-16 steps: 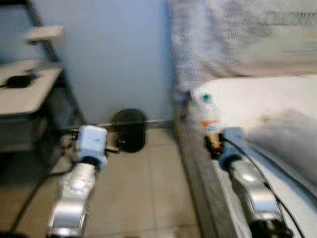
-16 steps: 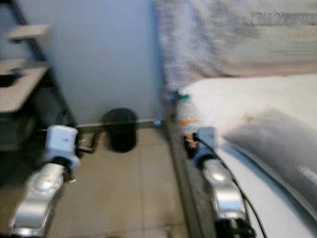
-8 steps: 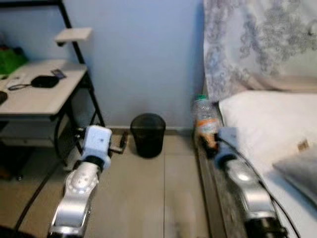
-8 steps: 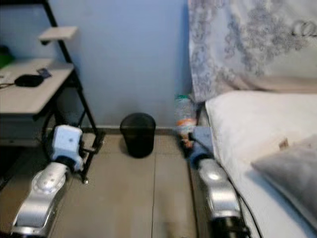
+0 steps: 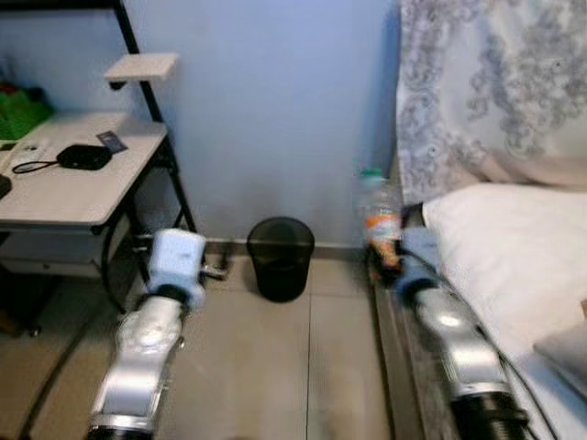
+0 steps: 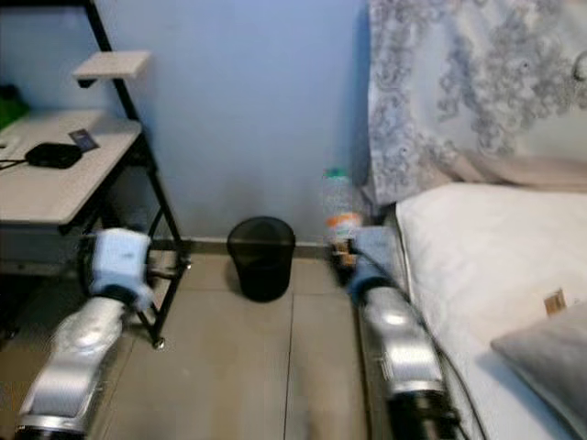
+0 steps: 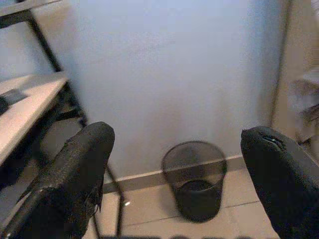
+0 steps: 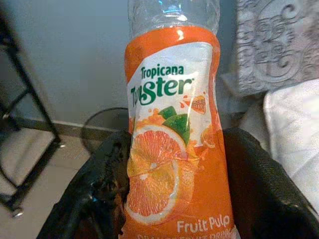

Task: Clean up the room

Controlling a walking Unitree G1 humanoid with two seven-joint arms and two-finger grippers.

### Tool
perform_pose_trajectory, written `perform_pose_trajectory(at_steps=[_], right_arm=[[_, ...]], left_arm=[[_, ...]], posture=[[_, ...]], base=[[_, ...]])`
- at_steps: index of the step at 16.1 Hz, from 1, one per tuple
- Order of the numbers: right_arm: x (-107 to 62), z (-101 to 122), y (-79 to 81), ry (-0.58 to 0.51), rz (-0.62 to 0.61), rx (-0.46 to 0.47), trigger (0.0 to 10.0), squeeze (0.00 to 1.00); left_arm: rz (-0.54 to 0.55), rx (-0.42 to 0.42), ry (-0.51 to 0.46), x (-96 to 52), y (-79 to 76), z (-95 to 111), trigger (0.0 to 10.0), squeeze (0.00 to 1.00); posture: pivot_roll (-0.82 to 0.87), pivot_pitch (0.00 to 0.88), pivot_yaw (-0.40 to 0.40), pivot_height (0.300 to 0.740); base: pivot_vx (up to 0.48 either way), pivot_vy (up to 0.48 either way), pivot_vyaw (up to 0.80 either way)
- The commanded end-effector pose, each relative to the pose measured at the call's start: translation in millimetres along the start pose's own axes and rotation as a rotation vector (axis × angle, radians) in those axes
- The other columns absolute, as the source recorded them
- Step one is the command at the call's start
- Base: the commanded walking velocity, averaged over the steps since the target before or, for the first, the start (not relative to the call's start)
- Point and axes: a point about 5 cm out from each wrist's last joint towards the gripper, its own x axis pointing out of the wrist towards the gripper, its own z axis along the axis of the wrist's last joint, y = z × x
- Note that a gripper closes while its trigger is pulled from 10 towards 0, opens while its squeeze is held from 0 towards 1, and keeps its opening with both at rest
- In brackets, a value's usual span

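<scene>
My right gripper [image 8: 174,199] is shut on an empty plastic bottle [image 8: 174,144] with an orange Tropicana Twister label. The bottle [image 5: 380,220] is held upright beside the bed's far corner, its green cap up. A black mesh wastebasket [image 5: 280,258] stands on the tiled floor against the blue wall, left of and beyond the bottle. My left gripper [image 7: 174,179] is open with nothing between its fingers [image 7: 75,184], and the wastebasket [image 7: 194,180] sits ahead of it on the floor.
A white desk [image 5: 64,183] on black legs stands at the left with a black pouch [image 5: 83,157] and a small shelf [image 5: 140,66] above. A bed [image 5: 514,247] with white bedding and a patterned headboard [image 5: 495,92] runs along the right. Tiled floor lies between them.
The camera has swung left, so bed and wastebasket shifted right in view and the blur has eased. The right gripper still holds the bottle upright.
</scene>
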Motion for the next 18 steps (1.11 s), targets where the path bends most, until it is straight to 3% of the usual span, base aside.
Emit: perform_pose_trajectory(at_steps=[1, 18], right_arm=[[2.9, 7.2, 13.8, -0.029, 0.043, 0.007, 10.0, 0.00], [5.1, 7.2, 17.9, -0.031, 0.064, -0.011, 10.0, 0.00]], left_arm=[[0.034, 0.012, 0.004, -0.9, 11.5, 0.1, 10.0, 0.00], [0.021, 0.010, 0.004, -1.5, 8.9, -0.4, 10.0, 0.00]], posture=[[0.16, 0.000, 0.042, 0.740], [0.16, 0.000, 0.041, 0.740]], base=[[0.349, 0.000, 0.00], [0.349, 0.000, 0.00]])
